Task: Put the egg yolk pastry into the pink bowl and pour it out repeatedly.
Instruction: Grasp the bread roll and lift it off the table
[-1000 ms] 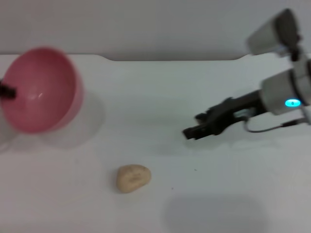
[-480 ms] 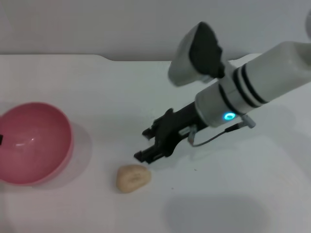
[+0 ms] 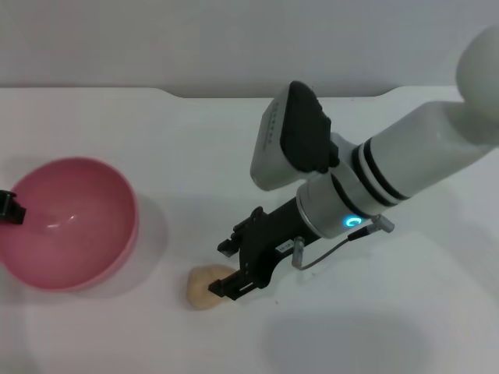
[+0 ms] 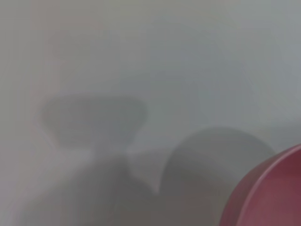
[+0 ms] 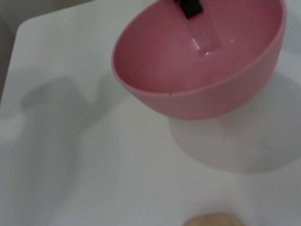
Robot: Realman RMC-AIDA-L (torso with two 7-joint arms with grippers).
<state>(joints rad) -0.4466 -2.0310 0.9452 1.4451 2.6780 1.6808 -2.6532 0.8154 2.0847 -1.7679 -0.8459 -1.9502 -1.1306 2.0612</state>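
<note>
The pink bowl [image 3: 70,234] is held above the table's left, with its mouth up. My left gripper [image 3: 6,209] is shut on its left rim; one black finger [image 5: 190,7] reaches down inside the bowl [image 5: 202,61]. The egg yolk pastry [image 3: 204,287] lies on the table right of the bowl and nearer the front edge. My right gripper [image 3: 228,269] is low over the pastry's right end, open, with one finger over it and the other behind it. In the right wrist view only the pastry's top [image 5: 214,220] shows. A slice of the bowl's rim [image 4: 268,193] appears in the left wrist view.
The white table [image 3: 390,327] has a notched back edge [image 3: 273,95] against a grey wall. The right arm's forearm [image 3: 405,175] and its wrist camera housing [image 3: 292,136] hang over the middle right of the table.
The bowl has come down from a tilted pose to upright and shifted toward the front. The right arm swept in from the right and lowered its open gripper onto the pastry.
</note>
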